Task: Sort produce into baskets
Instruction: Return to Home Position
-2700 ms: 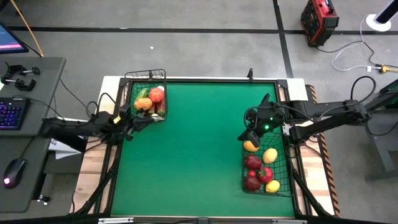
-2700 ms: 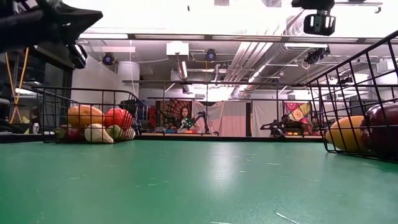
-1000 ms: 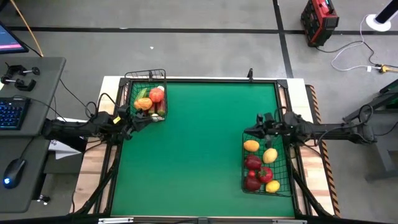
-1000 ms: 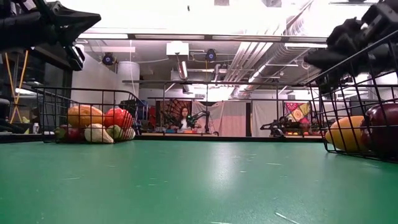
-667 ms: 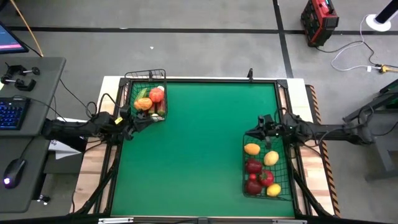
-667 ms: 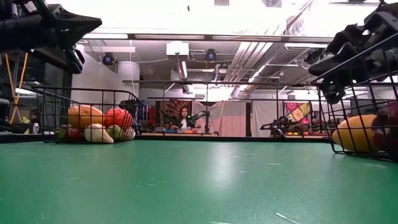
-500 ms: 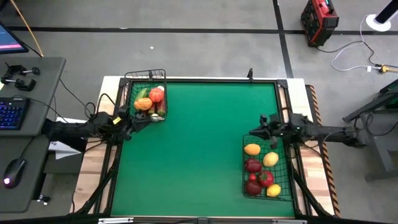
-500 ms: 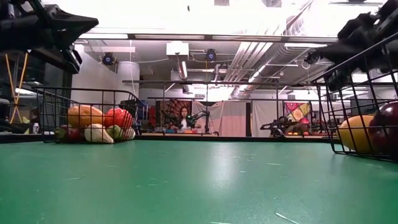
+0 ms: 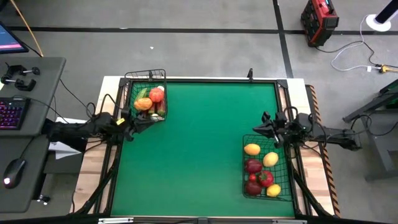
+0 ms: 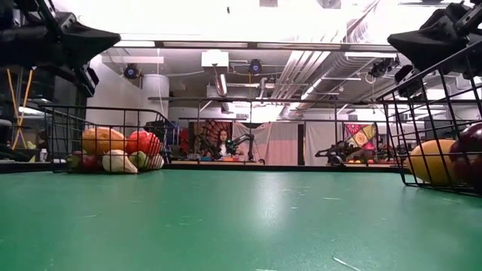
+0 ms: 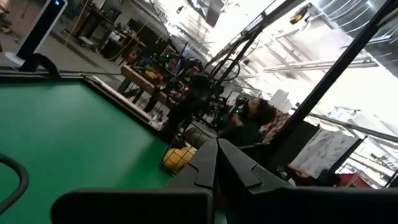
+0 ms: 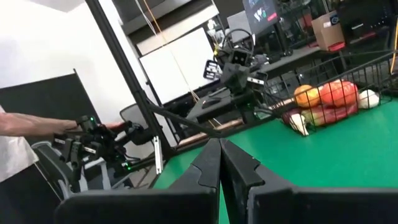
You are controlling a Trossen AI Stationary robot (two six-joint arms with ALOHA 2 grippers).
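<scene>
Produce (image 9: 265, 178) split across two wire baskets on the green bench (image 9: 199, 149). Up in the high view's top-left corner of the bench, the smaller basket (image 9: 146, 72), packed with an orange piece (image 9: 142, 104), a red tomato (image 9: 156, 95), a green piece (image 9: 143, 93) and a white piece (image 9: 163, 89). Down the right edge, the larger basket (image 9: 244, 171), loaded with seven: an orange-yellow fruit (image 9: 252, 149) at the upper end, a yellow fruit (image 9: 270, 159) just beside it, then a dark red fruit (image 9: 253, 165), a red fruit (image 9: 265, 178), a small red one beside it, a second dark red fruit (image 9: 252, 186) and a lemon (image 9: 273, 190) at the lower end. Left gripper (image 9: 142, 121) hanging at the bench's left edge, just beside the lower left corner of the smaller basket, jaws clenched tip to tip on nothing, plain as day in the left wrist view. Right gripper (image 9: 256, 129) poised at the upper end of the larger basket, pointing in across the green, jaws likewise pressed together and empty. From the low view, both grippers up in the top corners, well above the bench surface. Beyond the bench, in the right wrist view, a person's forearm (image 12: 37, 122) stretched toward a small dark device (image 12: 93, 140).
</scene>
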